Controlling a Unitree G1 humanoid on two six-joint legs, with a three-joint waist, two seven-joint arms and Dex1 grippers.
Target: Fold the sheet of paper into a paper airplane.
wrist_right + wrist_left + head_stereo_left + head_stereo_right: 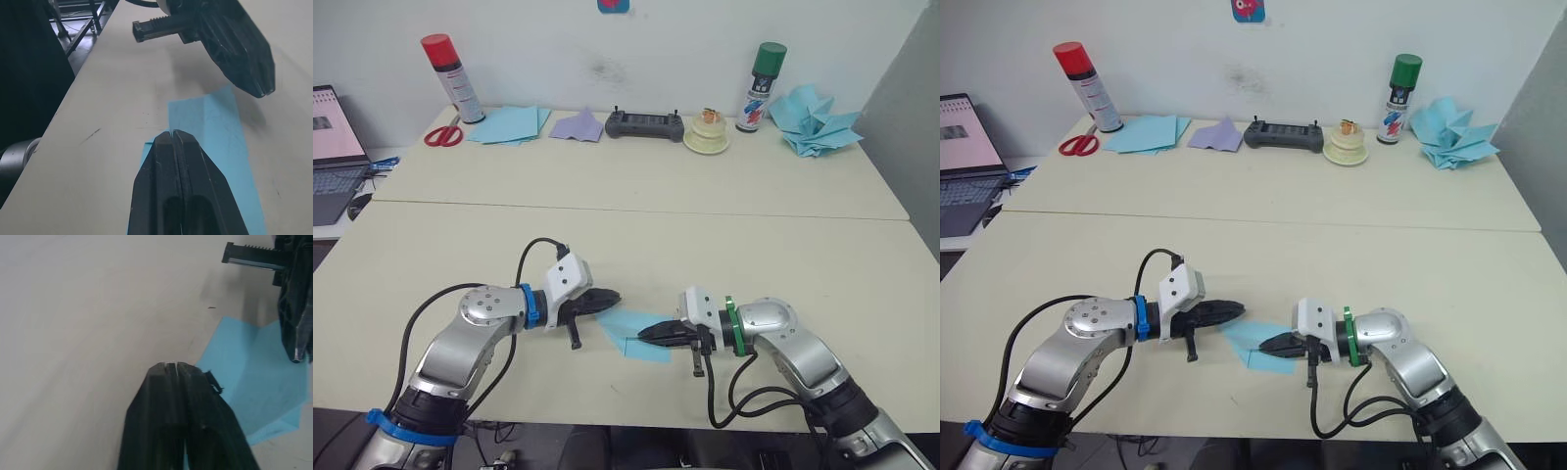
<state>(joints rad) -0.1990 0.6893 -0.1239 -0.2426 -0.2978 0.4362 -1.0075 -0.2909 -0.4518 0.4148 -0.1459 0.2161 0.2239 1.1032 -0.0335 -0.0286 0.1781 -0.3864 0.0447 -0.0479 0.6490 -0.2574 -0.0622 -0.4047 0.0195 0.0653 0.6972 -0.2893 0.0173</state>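
step: creasing the sheet of paper (636, 335) flat on the table (636, 245) | left claw (611, 296) together, right claw (646, 333) together, both empty | tip: press tips down, sweep slowly along fold, don't drag it.

No legible text; labels on red-capped spray can (450, 76) and green-capped spray can (760, 90) too small to read.

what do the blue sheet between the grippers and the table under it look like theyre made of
The sheet of paper looks like thin matte light-blue paper: it lies flat, shows a crease line and casts almost no edge shadow. The table looks like a smooth cream laminate or painted board, with faint scuffs and a soft sheen; which one is unclear.
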